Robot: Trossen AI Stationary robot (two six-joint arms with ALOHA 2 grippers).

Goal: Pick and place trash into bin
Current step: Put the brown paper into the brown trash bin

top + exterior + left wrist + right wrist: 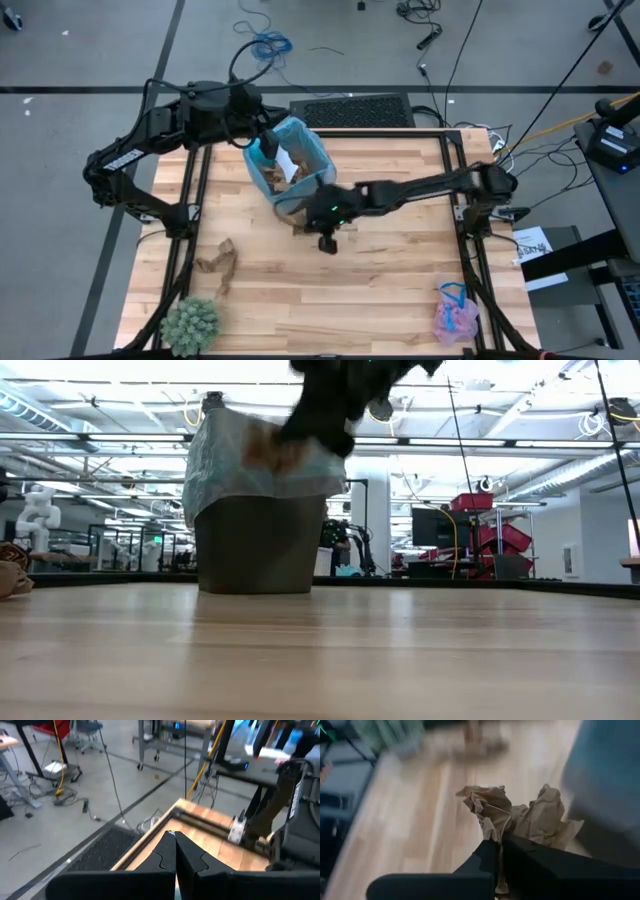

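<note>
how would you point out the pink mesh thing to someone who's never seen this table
Start at the wooden table and go to its near right corner, far from the bin with the blue liner. The pink mesh puff lies there alone, with blue string on it. It is the only pink scrap; the brown paper wad and the green spiky plant sit on the left side.

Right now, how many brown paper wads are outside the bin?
2: one brown wad pinched in the right gripper beside the bin; another wad lies near the plant. More may be hidden.
</note>
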